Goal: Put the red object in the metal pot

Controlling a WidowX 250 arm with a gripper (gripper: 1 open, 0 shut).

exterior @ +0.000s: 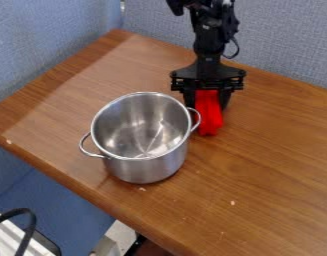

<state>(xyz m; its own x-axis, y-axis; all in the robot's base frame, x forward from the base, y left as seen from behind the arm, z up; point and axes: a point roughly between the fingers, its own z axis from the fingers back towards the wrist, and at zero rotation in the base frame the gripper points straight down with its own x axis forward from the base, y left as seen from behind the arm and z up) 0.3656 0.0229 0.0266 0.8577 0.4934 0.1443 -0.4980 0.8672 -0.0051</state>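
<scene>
Claw pinching the red object beside the metal pot

The black claw points straight down and its two fingers are closed on the sides of the red object, which lies on the wooden desk. The block is just to the right of the metal pot, near its right handle, not inside it.

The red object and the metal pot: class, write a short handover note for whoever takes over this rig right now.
End effector: pointing straight down, shut on the red object, which lies on the table.
Metal pot: upright on the table, empty, just beside the red object, toward the camera.
Done: red object gripped.
Left: lift it, carry it over the pot, release it inside.
</scene>
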